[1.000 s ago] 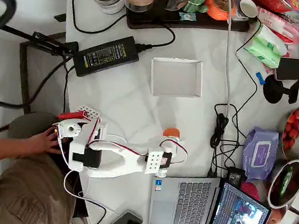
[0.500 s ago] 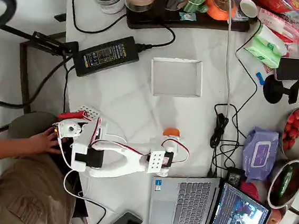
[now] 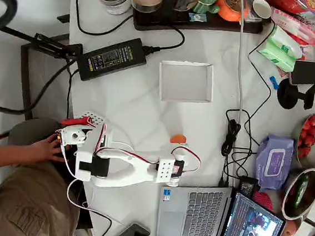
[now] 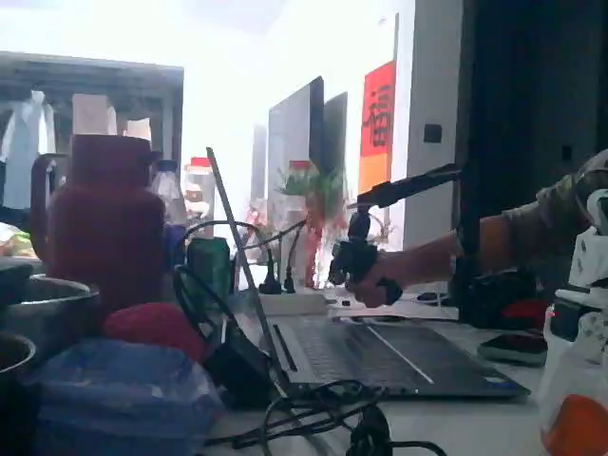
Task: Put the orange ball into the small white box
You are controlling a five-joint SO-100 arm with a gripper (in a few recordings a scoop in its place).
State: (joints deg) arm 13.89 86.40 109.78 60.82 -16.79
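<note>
In the overhead view the orange ball [image 3: 178,138] peeks out at the tip of my white gripper [image 3: 178,143], low in the picture just above the laptop. The fingers close around it and hide its lower half. The fixed view has the ball [image 4: 576,427] at the bottom right corner, with the gripper [image 4: 570,399] wrapped over it. The small white box [image 3: 185,81] lies open and empty further up the table, roughly a box-length above the ball in the overhead view.
An open laptop [image 3: 203,217] lies right below the gripper, with black cables [image 3: 233,133] to its right. A black power adapter [image 3: 112,59] sits left of the box. A tray of jars [image 3: 196,7] lines the top edge. A person's hand [image 3: 45,149] rests at the arm's base.
The gripper and the ball have shifted a few pixels left and up in the overhead view. The box has stayed put.
</note>
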